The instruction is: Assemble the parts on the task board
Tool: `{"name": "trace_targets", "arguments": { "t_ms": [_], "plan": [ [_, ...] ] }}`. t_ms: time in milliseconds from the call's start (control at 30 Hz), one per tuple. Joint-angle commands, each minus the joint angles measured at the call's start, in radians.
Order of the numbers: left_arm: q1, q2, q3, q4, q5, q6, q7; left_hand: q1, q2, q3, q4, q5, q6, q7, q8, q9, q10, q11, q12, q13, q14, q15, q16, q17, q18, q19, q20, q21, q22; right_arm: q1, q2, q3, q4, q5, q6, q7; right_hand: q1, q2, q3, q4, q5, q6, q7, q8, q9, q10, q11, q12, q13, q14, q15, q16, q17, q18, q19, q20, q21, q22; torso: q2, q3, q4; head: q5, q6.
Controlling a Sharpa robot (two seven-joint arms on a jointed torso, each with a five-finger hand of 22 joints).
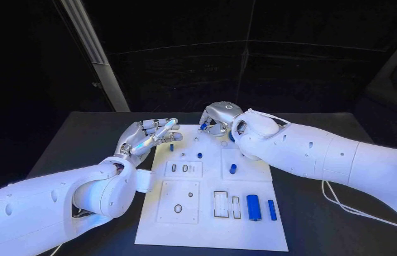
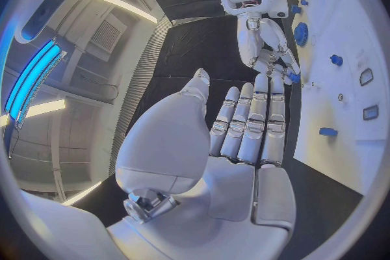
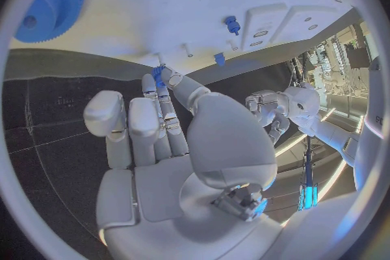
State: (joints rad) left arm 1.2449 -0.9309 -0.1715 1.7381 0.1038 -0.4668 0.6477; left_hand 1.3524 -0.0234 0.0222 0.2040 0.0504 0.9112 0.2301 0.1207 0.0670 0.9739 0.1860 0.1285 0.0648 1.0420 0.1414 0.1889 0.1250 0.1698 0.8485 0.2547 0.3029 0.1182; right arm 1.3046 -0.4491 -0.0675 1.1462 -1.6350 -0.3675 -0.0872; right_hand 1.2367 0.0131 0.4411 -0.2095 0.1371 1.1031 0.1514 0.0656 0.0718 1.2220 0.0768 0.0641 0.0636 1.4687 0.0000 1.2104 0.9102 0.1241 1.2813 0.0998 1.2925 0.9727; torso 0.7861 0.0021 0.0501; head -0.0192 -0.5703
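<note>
my right hand [image 3: 175, 143] is at the far edge of the board [image 1: 248, 233], fingers curled, and between the fingertips [image 3: 161, 75] i pinch a small blue part [image 3: 158, 70] — so that hand is closed on it. my left hand [image 2: 244, 136] hangs at the board's left far corner with its fingers straight, side by side, and nothing in them; i'd call it open and idle.

the step, as i judge it, is seating that part in its place at the far end. to do it well i should keep the pinch light and square, bring the part down upright over its hole, and let go only once it sits — a tilted entry would likely jam or tip it. i can't tell which hole is meant.

the head view gives the layout: two long blue bars [image 1: 254, 207] lying near the close edge, a short peg [image 1: 233, 168] mid-board, empty slots [image 1: 221, 204] beside the bars. it shows my pinch beyond the right wrist. the right wrist view shows the pinch plainly, plus a blue gear [image 3: 51, 3] on the board that my arm hides from the head camera. the left wrist view shows my right hand from the side, the blue part at its fingertips.
</note>
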Motion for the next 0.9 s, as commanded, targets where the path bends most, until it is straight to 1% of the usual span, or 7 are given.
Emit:
{"name": "trace_targets", "arguments": {
  "t_ms": [33,167,267,367,533,667,900],
  "plan": [
    [0.004,0.001,0.001,0.001,-0.007,0.016,0.003,0.000,0.009,-0.004,-0.001,0.000,0.007,0.006,-0.006,-0.001,-0.006,0.001,-0.006,-0.001,0.004,0.000,-0.003,0.001,0.014,0.007,-0.002,-0.002,-0.001,0.003,0.006,0.001,-0.008,-0.006,0.018,-0.001,-0.008,-0.006,0.002,0.002,-0.006,0.006,0.002,0.001,0.001,0.001,0.004,-0.003,0.000,0.011,-0.005,0.005,0.001,-0.011,0.002,0.000,0.002,0.002,0.002,-0.0002,-0.0012,0.003,0.004],
    [0.006,0.002,0.001,0.001,-0.007,0.018,0.002,0.000,0.009,-0.004,-0.001,0.000,0.007,0.006,-0.006,-0.001,-0.006,0.001,-0.006,-0.001,0.004,0.000,-0.003,0.001,0.014,0.007,-0.002,-0.002,-0.001,0.003,0.019,0.001,-0.023,-0.011,0.031,-0.001,-0.008,-0.008,0.004,0.004,-0.010,0.005,0.002,0.000,0.001,-0.001,0.004,-0.003,0.000,0.011,-0.005,0.007,0.003,-0.011,0.002,0.000,0.003,0.002,0.001,0.0000,-0.0015,0.007,-0.001],
    [0.007,0.004,0.001,0.001,-0.007,0.019,0.001,0.001,0.009,-0.004,-0.002,0.000,0.007,0.006,-0.007,-0.001,-0.006,0.001,-0.006,-0.001,0.004,0.000,-0.004,0.001,0.014,0.008,-0.002,-0.003,-0.001,0.002,0.028,0.001,-0.033,-0.015,0.038,-0.005,-0.008,-0.008,0.004,0.004,-0.011,0.005,0.002,0.000,0.001,-0.001,0.005,-0.003,0.000,0.011,-0.005,0.007,0.003,-0.011,0.002,0.000,0.003,0.003,0.001,-0.0003,-0.0009,0.005,-0.005],
    [0.009,0.004,0.001,0.002,-0.007,0.020,0.000,0.001,0.009,-0.004,-0.002,0.000,0.007,0.006,-0.007,-0.001,-0.006,0.001,-0.006,-0.001,0.004,0.000,-0.004,0.001,0.014,0.008,-0.002,-0.003,-0.001,0.002,0.033,0.001,-0.038,-0.019,0.043,-0.007,-0.008,-0.008,0.004,0.004,-0.011,0.005,0.002,0.000,0.001,-0.001,0.005,-0.003,0.000,0.011,-0.005,0.007,0.003,-0.011,0.002,0.000,0.003,0.003,0.002,-0.0005,-0.0028,0.007,-0.004],
    [0.012,0.006,0.001,0.002,-0.007,0.021,0.000,0.001,0.009,-0.004,-0.002,0.000,0.007,0.006,-0.007,-0.001,-0.006,0.001,-0.006,-0.001,0.004,0.000,-0.004,0.001,0.014,0.008,-0.002,-0.003,-0.001,0.002,0.043,0.001,-0.046,-0.023,0.051,-0.009,-0.009,-0.010,0.005,0.006,-0.013,0.003,0.003,-0.001,0.001,-0.003,0.005,-0.004,0.000,0.011,-0.005,0.008,0.003,-0.011,0.002,0.000,0.004,0.004,0.001,-0.0006,-0.0012,0.007,-0.008],
    [0.013,0.007,0.001,0.001,-0.007,0.022,-0.001,0.001,0.009,-0.004,-0.003,0.000,0.007,0.006,-0.007,-0.001,-0.006,0.001,-0.007,-0.001,0.004,0.000,-0.004,0.001,0.014,0.008,-0.002,-0.003,-0.002,0.002,0.051,0.001,-0.052,-0.025,0.059,-0.010,-0.010,-0.011,0.006,0.007,-0.015,0.002,0.003,-0.001,0.000,-0.005,0.006,-0.004,0.000,0.010,-0.004,0.009,0.003,-0.011,0.001,0.000,0.004,0.004,0.001,0.0005,-0.0009,0.008,-0.008],
    [0.015,0.007,0.001,0.000,-0.007,0.023,-0.002,0.001,0.009,-0.004,-0.003,0.000,0.007,0.006,-0.007,-0.001,-0.006,0.001,-0.007,-0.001,0.004,0.000,-0.004,0.001,0.014,0.008,-0.002,-0.003,-0.002,0.002,0.064,0.001,-0.068,-0.026,0.086,-0.014,-0.015,-0.019,0.006,0.014,-0.022,-0.002,0.005,-0.002,0.000,-0.010,0.008,-0.004,-0.001,0.009,-0.003,0.011,0.003,-0.011,-0.001,0.002,0.005,0.004,0.001,-0.0004,-0.0014,0.010,-0.011]
  ]
}}
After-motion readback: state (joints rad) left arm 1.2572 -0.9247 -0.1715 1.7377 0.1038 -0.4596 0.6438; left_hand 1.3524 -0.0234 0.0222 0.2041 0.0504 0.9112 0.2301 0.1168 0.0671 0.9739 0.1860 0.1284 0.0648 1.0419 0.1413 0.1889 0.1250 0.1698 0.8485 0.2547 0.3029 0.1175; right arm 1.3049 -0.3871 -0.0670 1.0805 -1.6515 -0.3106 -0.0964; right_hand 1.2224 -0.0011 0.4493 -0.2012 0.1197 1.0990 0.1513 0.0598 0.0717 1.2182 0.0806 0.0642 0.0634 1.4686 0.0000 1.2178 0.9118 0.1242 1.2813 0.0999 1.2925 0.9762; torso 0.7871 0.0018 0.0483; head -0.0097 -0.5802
